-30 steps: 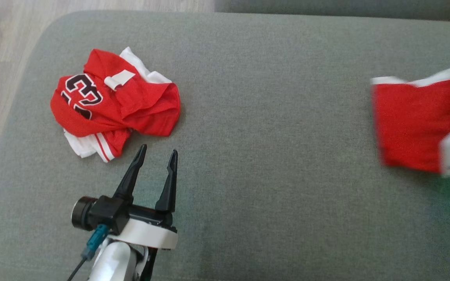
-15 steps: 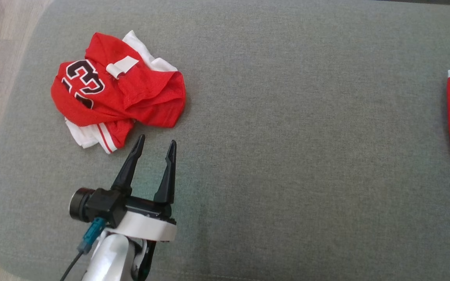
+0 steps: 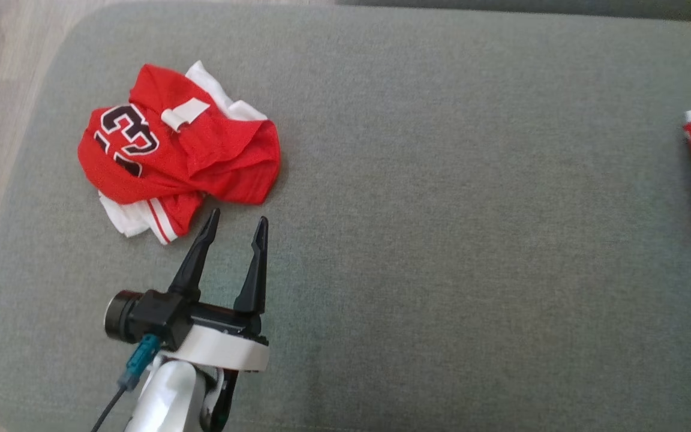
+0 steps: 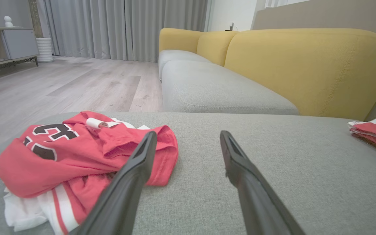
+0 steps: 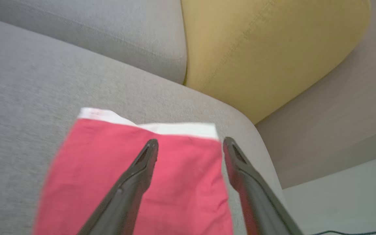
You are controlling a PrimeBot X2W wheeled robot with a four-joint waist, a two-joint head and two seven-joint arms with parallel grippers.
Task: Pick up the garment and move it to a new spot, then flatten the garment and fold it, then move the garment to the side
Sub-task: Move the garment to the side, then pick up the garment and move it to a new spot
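Two red garments lie on the broad grey fabric cushion [image 3: 441, 240]. The folded red garment with a white band [image 5: 86, 163] sits flat at the cushion's right end, close to its rounded corner. Its white-banded edge faces the cushion's far side, and its long axis seems to run near to far. The right gripper [image 5: 190, 141] hangs just over it, fingers apart and pointing toward the white band, with nothing pinched between them.

Toward the cushion's left end lies a crumpled red-and-white jersey with black numerals [image 3: 177, 153], bunched in a heap. The left gripper [image 3: 237, 216] is low over the cushion's near left part. Its fingers are spread and its tips point at the heap's near edge, just short of it.
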